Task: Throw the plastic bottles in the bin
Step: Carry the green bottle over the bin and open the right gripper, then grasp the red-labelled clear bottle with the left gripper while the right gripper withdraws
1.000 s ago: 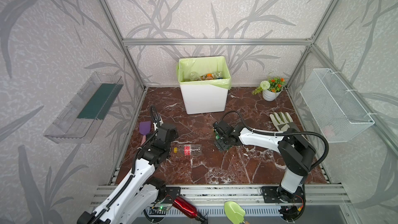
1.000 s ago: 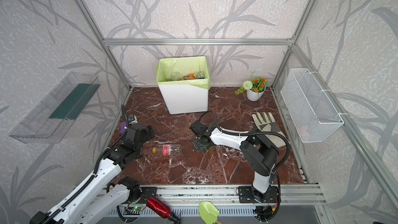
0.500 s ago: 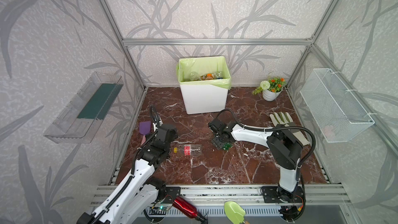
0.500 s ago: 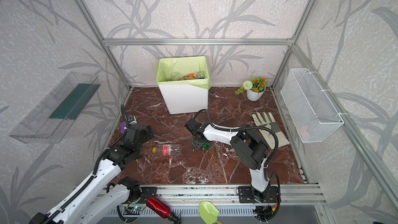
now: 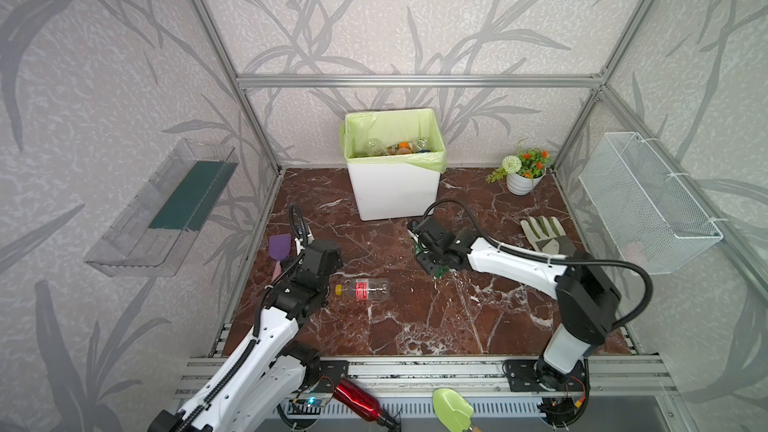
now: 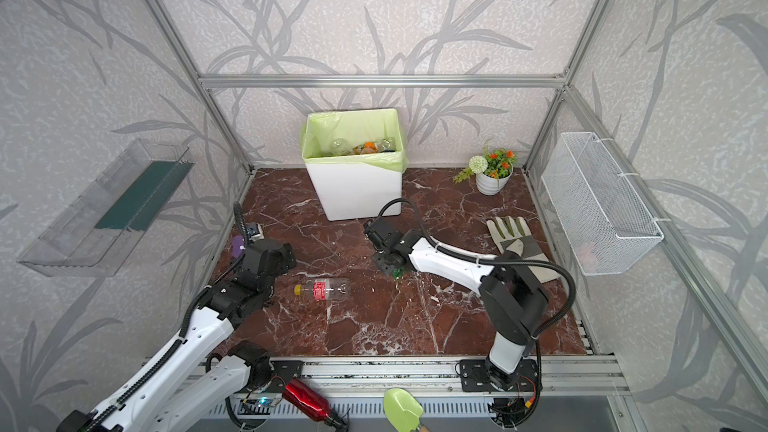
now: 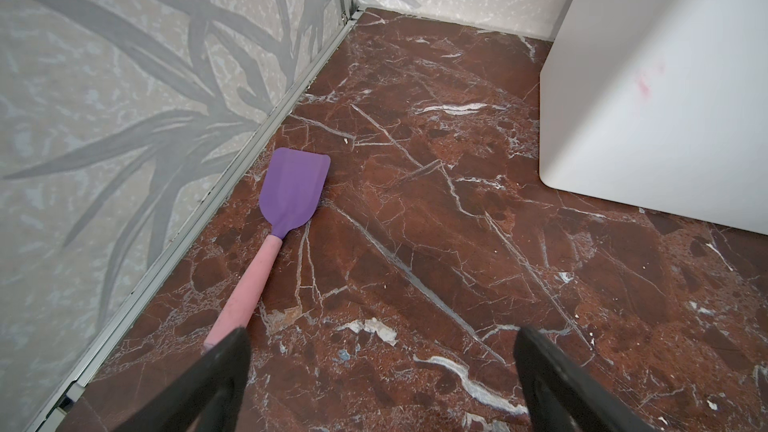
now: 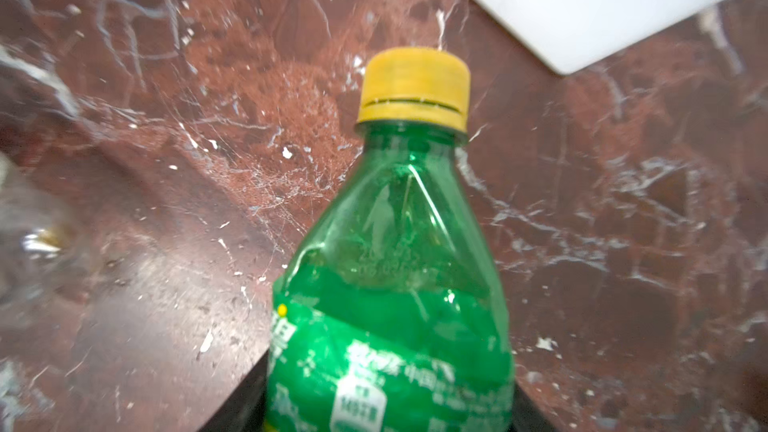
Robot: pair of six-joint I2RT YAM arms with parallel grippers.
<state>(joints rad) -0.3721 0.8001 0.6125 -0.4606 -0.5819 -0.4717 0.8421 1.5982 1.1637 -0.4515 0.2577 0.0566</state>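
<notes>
A: The green bottle, at the right wrist?
B: Cap to label; its base runs off the edge. In both top views the right gripper hides all but a green sliver, and at the wrist that gripper is only dark corners (grip unreadable).
A: The bin?
B: Its bottles are too small to count. At the left wrist its top is cut off, and one finger of the left gripper covers the spatula handle's end.
A: The clear smear nearby?
B: Too blurred to name.
</notes>
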